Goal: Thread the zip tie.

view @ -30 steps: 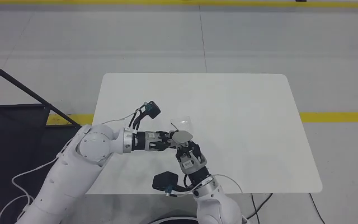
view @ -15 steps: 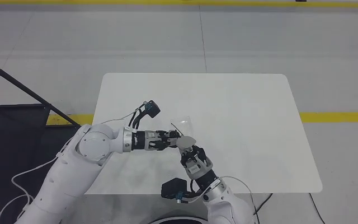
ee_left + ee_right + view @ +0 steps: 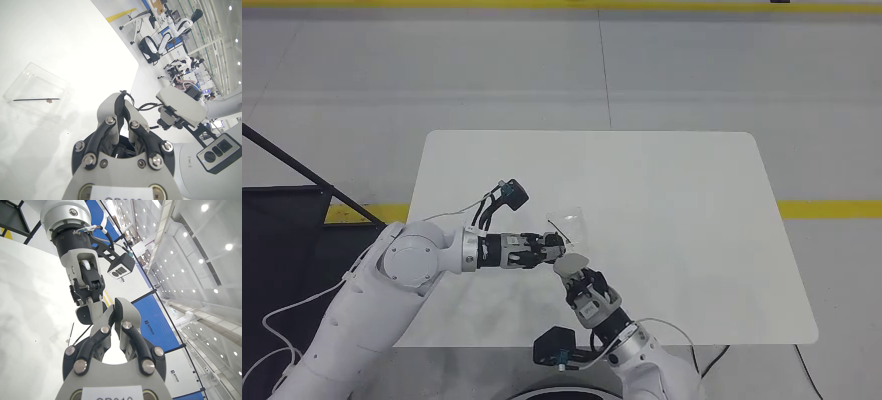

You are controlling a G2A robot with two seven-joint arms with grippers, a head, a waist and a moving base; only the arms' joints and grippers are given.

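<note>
Right gripper (image 3: 569, 262) has backed off; left gripper (image 3: 122, 100) clamps light, springy zip tie (image 3: 123, 92) near head, right apparently pinches tail.

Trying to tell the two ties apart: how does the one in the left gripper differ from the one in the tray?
The held tie is pinched between the jaws of the left gripper; the tray tie lies flat in the clear tray, with no gripper touching it. The held tie curves over to the right gripper; the tray tie is straight. Both are thin and black.
</note>
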